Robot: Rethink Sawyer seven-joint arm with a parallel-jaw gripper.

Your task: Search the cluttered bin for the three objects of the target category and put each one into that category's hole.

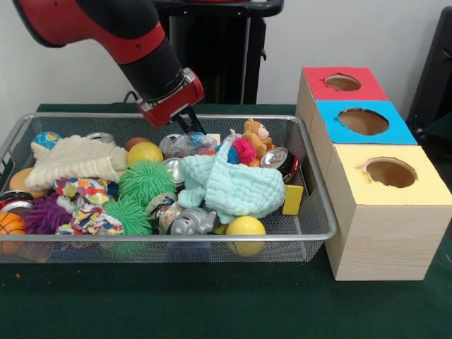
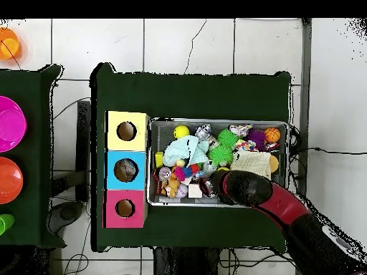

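While you watch, gripper (image 1: 192, 123): low over the wire bin's (image 1: 311, 212) far side
Jaws: state cannot be told
Below it: crumpled clear plastic (image 1: 185, 145)

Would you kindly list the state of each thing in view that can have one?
tool: lowered into the bin's far side, open or shut unclear
bin: full of clutter
mint cloth: crumpled over other items
cream cloth: bunched up
red hole: open
blue hole: open
yellow hole: open
can: on its side
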